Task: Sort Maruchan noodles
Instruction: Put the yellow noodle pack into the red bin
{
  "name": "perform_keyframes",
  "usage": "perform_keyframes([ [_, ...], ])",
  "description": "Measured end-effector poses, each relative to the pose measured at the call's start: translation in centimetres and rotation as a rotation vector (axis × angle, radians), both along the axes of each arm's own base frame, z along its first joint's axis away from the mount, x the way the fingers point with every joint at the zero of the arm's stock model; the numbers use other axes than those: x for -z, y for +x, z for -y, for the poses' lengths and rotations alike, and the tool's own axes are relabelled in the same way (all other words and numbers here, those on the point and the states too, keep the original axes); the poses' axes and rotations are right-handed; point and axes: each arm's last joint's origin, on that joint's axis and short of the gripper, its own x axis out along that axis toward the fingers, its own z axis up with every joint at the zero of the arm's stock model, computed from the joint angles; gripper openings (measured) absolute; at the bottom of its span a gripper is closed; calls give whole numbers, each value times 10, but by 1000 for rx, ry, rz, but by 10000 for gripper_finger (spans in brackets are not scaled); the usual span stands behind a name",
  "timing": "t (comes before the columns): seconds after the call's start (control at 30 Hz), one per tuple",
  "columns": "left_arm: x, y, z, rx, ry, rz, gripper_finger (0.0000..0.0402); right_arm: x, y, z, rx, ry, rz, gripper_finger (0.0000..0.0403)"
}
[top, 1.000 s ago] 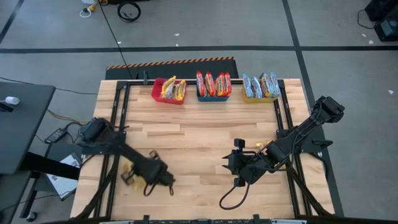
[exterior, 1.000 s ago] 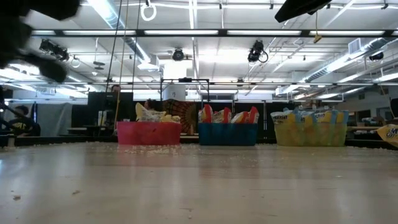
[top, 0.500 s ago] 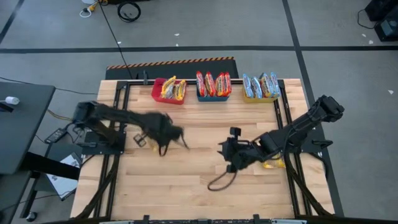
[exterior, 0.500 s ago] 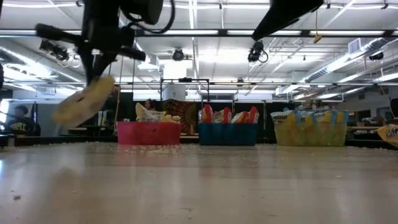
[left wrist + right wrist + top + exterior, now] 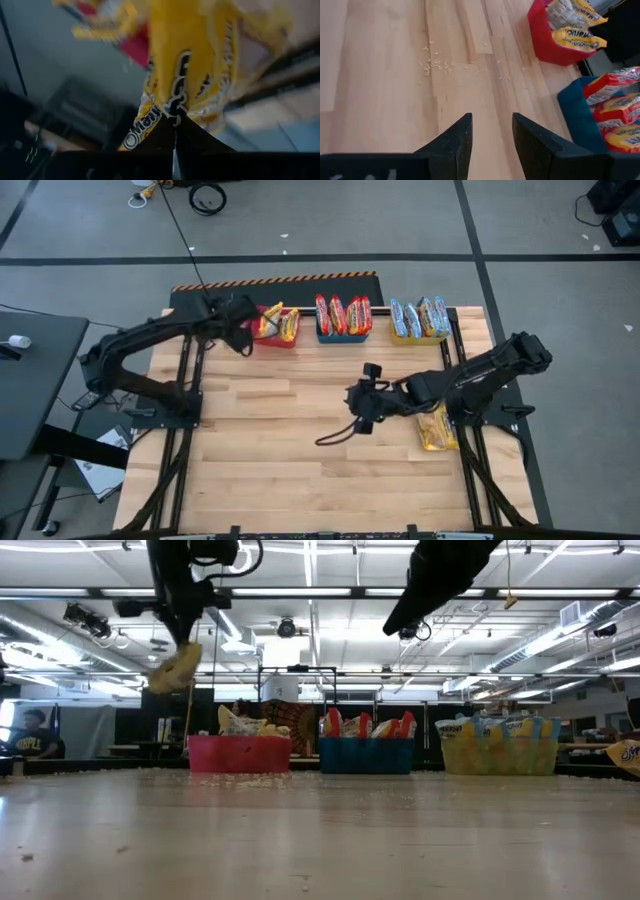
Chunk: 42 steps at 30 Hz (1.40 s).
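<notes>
Wooden table [image 5: 300,430] is nearly bare; the bins hold sorted packets. Left pincer [image 5: 243,330], clenched on a yellow Maruchan packet [image 5: 185,75], hangs just beside the red bin [image 5: 268,335]. Another yellow packet [image 5: 436,427] lies near the empty, parted right pincer [image 5: 355,408].

Yellow pkt [image 5: 180,80] hanging from left gripper [image 5: 175,131]; another yellow pkt [image 5: 436,427] flat, table's right edge.

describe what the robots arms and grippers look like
Both arms are dark, jointed links. The left gripper has two black fingers tapering to points. The right gripper has two black wedge-shaped fingers, and a black cable loops below its wrist.
</notes>
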Motion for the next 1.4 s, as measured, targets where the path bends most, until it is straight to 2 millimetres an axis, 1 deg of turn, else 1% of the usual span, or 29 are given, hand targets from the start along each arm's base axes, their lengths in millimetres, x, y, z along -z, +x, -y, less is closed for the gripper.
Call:
perform_keyframes([
  [0.1, 0, 0, -16, 72, -112, 105, 4, 0, 1, 6, 1, -12, -9, 144],
  [0.13, 0, 3, -21, 97, -124, 143, 4, 0, 1, 7, 3, -14, -12, 144],
  [0.2, 0, 4, -32, 112, -104, 182, 4, 0, 2, 9, 8, -16, -16, 144],
  [0.3, -5, -2, -48, 106, -58, 223, 4, 1, 1, 9, 7, -20, -28, 144],
  [0.4, -2, -6, -65, 92, -68, 255, 4, 2, -1, 9, 5, -25, -47, 144],
  [0.5, 9, -7, -84, 60, -62, 208, 4, 5, -5, 9, 21, -18, -84, 144],
  [0.6, 19, -5, -104, 31, -16, 165, 4, 8, -10, 6, 44, -4, -127, 144],
  [0.7, 31, 1, -121, 67, 31, 81, 4, 10, -15, 4, 59, 2, -160, 144],
  [0.8, 47, 10, -130, 111, 11, 13, 4, 11, -18, 1, 77, 8, -174, 144],
  [0.9, 62, 18, -133, 126, -35, -23, 4, 13, -22, -2, 91, 17, -191, 144],
  [1.03, 71, 30, -127, 166, -78, 6, 4, 14, -26, -5, 104, 10, -208, 144],
  [1.27, 72, 60, -96, 255, -148, 105, 4, 14, -27, -5, 106, -10, -210, 144],
  [1.4, 72, 70, -83, 278, -177, 148, 4, 14, -27, -5, 105, -11, -211, 144],
])
